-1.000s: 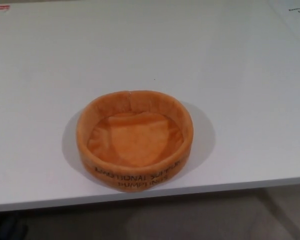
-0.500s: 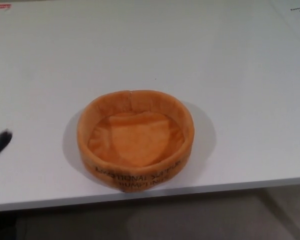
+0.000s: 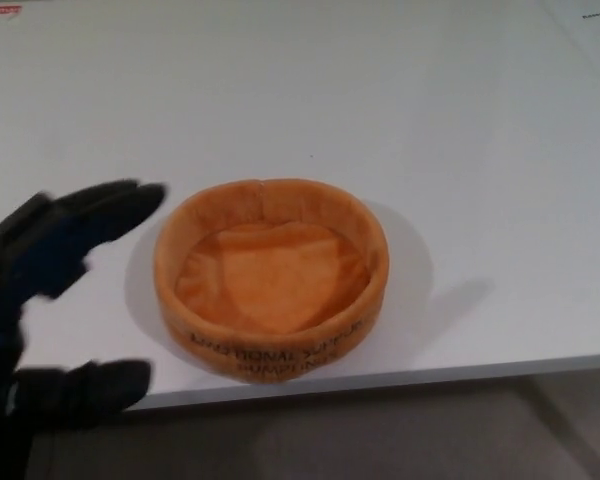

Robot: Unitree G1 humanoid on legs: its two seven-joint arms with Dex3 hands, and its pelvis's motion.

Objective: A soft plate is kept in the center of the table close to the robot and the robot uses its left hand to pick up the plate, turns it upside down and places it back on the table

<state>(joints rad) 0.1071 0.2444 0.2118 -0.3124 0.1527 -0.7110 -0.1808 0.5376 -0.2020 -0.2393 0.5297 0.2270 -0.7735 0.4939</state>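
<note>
The soft orange plate (image 3: 270, 277) sits upright on the white table (image 3: 310, 90), close to the front edge, with dark lettering on its near wall. My left hand (image 3: 55, 300) has come in at the lower left. It is open, its upper fingers (image 3: 105, 212) spread towards the plate's left rim and its thumb (image 3: 90, 388) lower, over the table's edge. A small gap separates the fingertips from the plate. My right hand does not show.
A red label (image 3: 0, 11) lies at the far left corner of the table and a sheet with print (image 3: 595, 20) at the far right. The table's front edge (image 3: 460, 372) runs just below the plate, floor beyond it.
My left hand has risen into view from the lower left and reached towards the plate's left side. The plate has not moved.
</note>
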